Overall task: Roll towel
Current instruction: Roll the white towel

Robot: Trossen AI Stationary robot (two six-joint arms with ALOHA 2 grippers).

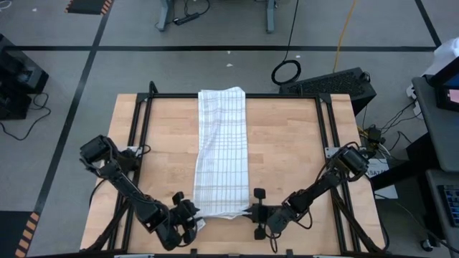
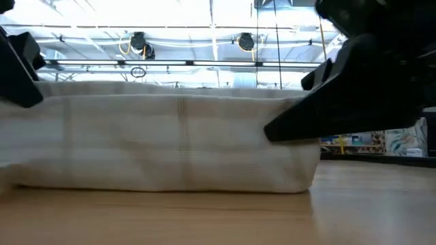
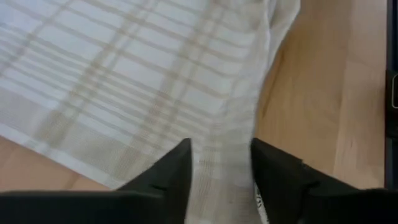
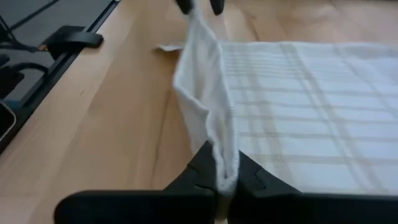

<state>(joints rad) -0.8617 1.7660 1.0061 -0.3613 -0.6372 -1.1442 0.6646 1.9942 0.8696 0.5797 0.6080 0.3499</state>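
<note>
Bright, even overhead light (ceiling glare, low view), blurred foreground.

Bare wood lay open on both sides of the cloth.
The towel point(image 1: 221, 154) filled the table's point(image 1: 287, 150) middle strip; both grippers crowded its near end.

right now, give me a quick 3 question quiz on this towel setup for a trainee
1. True or false: the towel lies as a long strip across the wooden table, its far end at the table's far edge.
2. Which tool is shut on the towel's near edge: A) left tool, B) right tool, C) neither?
3. Fill in: in the left wrist view, the left tool has its fingers parted with ____ between them.

Key
1. True.
2. B: the right tool pinches a raised fold of the cloth at the near right corner.
3. Towel fabric; whether the fingers press on it cannot be told.
</note>
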